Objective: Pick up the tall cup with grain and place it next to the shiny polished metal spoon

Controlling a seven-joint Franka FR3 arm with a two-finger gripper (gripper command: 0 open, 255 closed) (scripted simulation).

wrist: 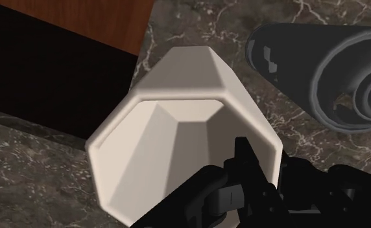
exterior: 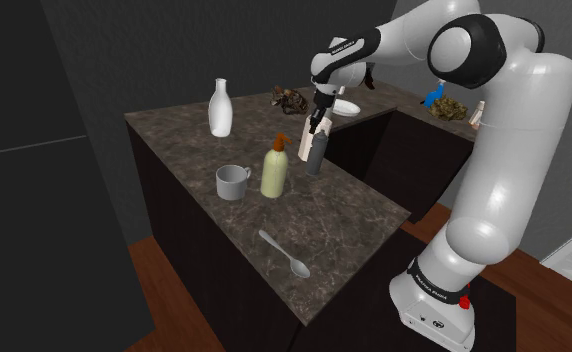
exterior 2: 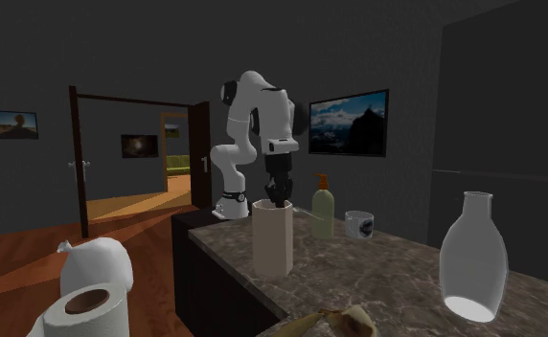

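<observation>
Black and pointing straight down, my end effector point(exterior: 316, 133) sits at the mouth of the tall pale cup point(exterior 2: 272, 237), reaching partly into it at one side of the rim. Whether it is clenched on the wall or loose I cannot tell. The cup stands upright on the far part of the worktop point(exterior: 364, 215), its base looking flat on the stone, so I judge the lift not yet begun. Just to its left in the shoulder view stands a bottle point(exterior: 275, 170), then a mug point(exterior: 232, 181). The spoon point(exterior: 285, 254) lies at the near end, well apart from the cup. Left to do, as I judge it: secure the grip, raise the cup, carry it nearer and set it upright beside the spoon.
</observation>
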